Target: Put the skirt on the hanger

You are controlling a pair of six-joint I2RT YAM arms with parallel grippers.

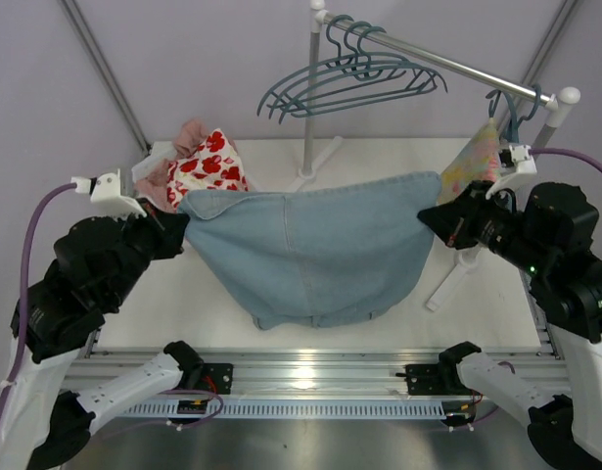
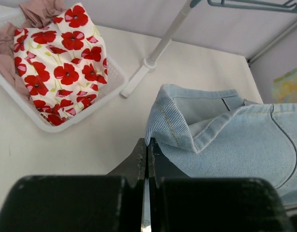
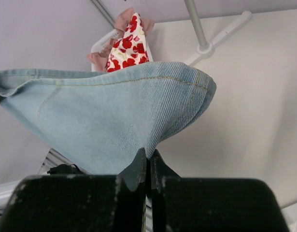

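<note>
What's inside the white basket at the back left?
A white cloth with red flowers lying over a dusty-pink garment. Whatever lies beneath them in the basket is covered.

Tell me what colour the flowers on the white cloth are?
Red, with dark centres. The cloth shows best in the left wrist view.

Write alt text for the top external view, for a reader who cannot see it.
A light blue denim skirt hangs stretched over a white table between the left gripper, shut on one top corner, and the right gripper, shut on the other. Teal hangers hang on a rail behind it.
</note>
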